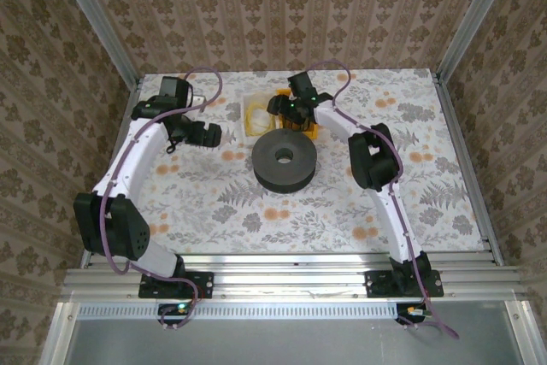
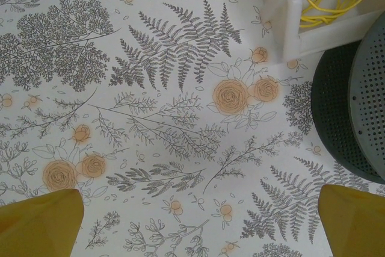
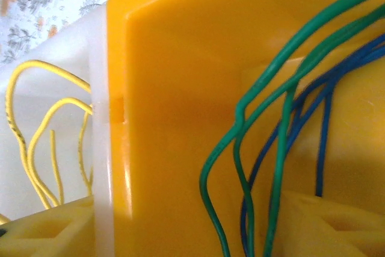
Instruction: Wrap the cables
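Hovering with my right pincer (image 3: 183, 230) standing apart around the green cables (image 3: 283, 118) and blue cables (image 3: 325, 112) inside the orange bin (image 3: 180, 58), I see yellow cables (image 3: 33, 148) in the adjoining white bin (image 3: 66, 46), my left pincer (image 2: 192, 227) spread wide above the table (image 2: 180, 88).

- Your table (image 1: 214, 207) is covered in a pale cloth printed with grey ferns and orange roses.
- A black spool (image 1: 285, 160) lies flat near its middle.
- Just behind the spool you have a white bin (image 2: 281, 13) and a yellow bin (image 3: 174, 76), side by side with their walls touching.
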You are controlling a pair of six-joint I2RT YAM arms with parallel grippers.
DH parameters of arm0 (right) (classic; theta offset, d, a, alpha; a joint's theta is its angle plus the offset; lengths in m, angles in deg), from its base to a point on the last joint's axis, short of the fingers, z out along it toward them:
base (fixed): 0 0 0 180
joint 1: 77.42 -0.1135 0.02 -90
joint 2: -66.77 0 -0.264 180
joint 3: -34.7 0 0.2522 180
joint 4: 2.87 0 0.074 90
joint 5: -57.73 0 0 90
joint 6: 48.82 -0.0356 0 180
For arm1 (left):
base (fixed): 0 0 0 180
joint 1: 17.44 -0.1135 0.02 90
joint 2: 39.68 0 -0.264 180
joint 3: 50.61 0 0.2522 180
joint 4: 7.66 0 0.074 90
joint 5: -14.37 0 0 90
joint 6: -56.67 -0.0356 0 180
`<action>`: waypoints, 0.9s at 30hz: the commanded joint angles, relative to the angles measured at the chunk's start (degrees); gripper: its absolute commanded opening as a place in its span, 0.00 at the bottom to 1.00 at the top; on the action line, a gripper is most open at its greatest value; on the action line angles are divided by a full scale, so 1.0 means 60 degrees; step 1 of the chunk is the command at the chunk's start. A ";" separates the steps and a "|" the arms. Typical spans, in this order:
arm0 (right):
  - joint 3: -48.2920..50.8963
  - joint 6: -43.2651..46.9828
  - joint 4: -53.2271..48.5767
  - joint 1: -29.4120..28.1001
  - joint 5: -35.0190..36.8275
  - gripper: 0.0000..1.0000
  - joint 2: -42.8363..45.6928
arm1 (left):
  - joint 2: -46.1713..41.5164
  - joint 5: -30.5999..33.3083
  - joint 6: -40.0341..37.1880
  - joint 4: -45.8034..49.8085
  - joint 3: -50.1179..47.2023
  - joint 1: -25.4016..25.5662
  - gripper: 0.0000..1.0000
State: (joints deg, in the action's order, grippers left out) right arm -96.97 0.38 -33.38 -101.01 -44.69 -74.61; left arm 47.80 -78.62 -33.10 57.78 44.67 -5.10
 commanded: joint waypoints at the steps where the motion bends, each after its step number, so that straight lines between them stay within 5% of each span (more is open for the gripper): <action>1: 0.0879 -0.0650 0.1077 0.0061 -0.0596 0.64 0.0035 | 0.0039 0.0173 0.0079 0.0470 0.0343 0.0097 1.00; 8: 0.1749 -0.0814 0.1860 0.0164 -0.0335 0.54 0.0746 | 0.0028 0.0262 0.0094 0.0584 0.0422 0.0155 1.00; 27: 0.2439 -0.0433 0.2261 0.0473 0.0033 0.54 0.1973 | 0.0042 0.0362 0.0152 0.0593 0.0491 0.0419 1.00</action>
State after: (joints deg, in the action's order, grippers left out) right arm -82.69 -2.52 -21.06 -98.26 -45.98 -65.15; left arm 47.84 -77.15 -32.93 59.90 46.09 -3.13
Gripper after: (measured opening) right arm 0.543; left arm 0.997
